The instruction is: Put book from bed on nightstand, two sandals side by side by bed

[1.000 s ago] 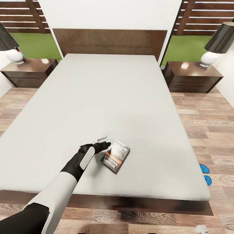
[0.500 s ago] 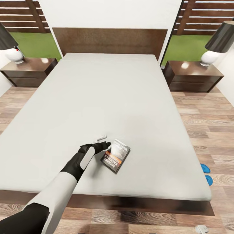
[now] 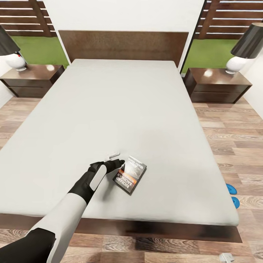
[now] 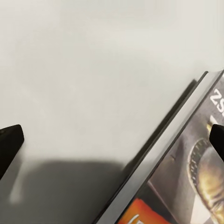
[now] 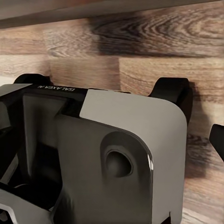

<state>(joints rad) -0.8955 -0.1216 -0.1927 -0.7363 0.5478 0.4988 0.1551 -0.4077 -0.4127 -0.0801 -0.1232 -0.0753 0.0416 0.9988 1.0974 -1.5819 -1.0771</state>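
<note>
Beside the spread left gripper point(image 3: 117, 159) lies the book point(image 3: 130, 174).

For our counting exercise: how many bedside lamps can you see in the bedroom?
2. One lamp stands on the left nightstand, one lamp on the right nightstand. Both are cut off by the picture's edges.

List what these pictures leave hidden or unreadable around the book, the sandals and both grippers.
- Sandals: head view, mostly hidden behind the bed's edge; which way they point is unclear.
- Book: left wrist view, cut by the frame edge; title unreadable.
- Left gripper: contact with the book unclear.
- Right gripper: right wrist view blocked by the robot's base.
</note>
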